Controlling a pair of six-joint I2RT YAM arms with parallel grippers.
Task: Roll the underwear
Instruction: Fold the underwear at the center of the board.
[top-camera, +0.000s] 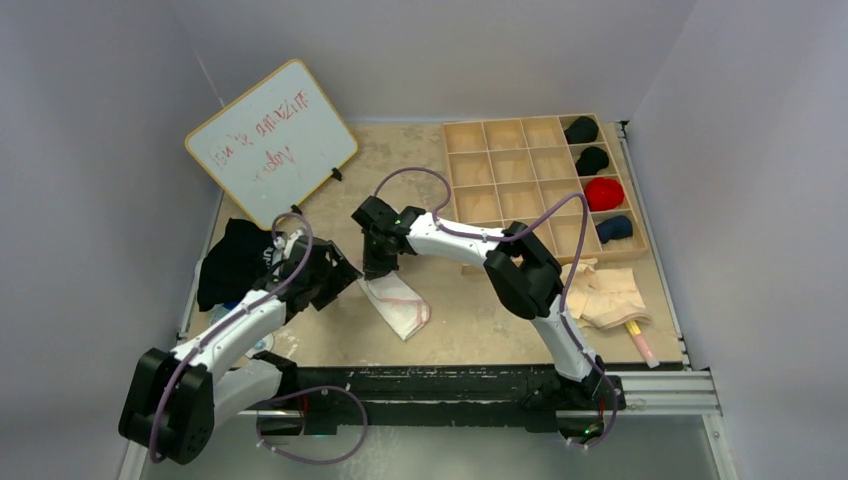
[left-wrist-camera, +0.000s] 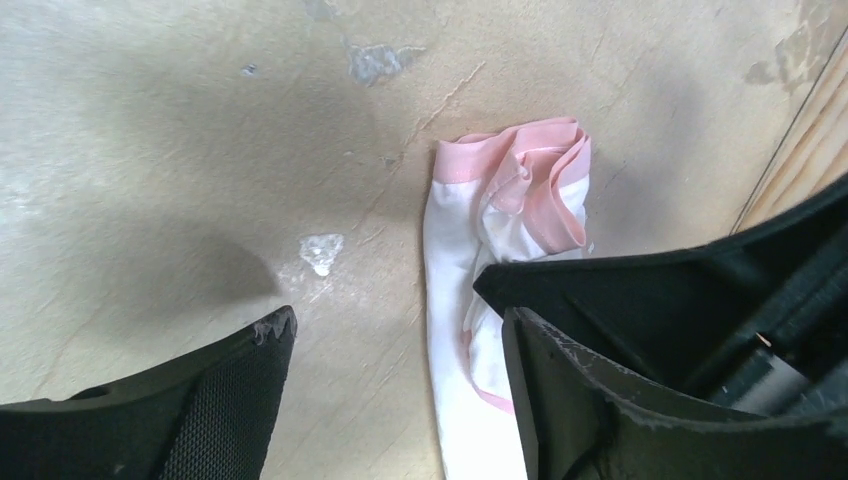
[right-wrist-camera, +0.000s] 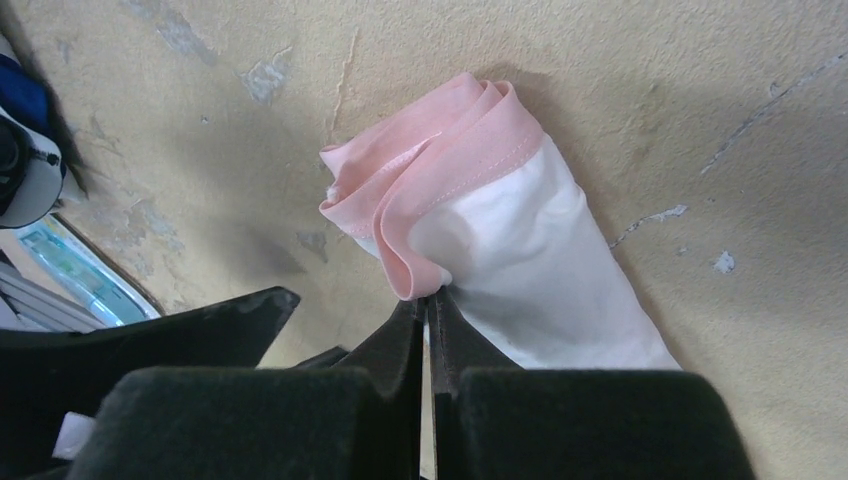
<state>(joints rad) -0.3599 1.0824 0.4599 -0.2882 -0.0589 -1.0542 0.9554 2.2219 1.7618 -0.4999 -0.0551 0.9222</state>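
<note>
White underwear (top-camera: 397, 303) with pink trim is lying as a long folded strip at the centre of the frame, on the tan bench (top-camera: 470, 335). Its pink waistband end is bunching into loose folds. The right end effector (right-wrist-camera: 428, 300) is pinching that band, fingers pressed together. The left end effector (left-wrist-camera: 395, 320) is gaping wide just beside the strip.

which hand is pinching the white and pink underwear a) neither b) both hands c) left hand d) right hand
d: the right hand is shut on the pink hem of the underwear, while the left hand stands open beside it.
</note>
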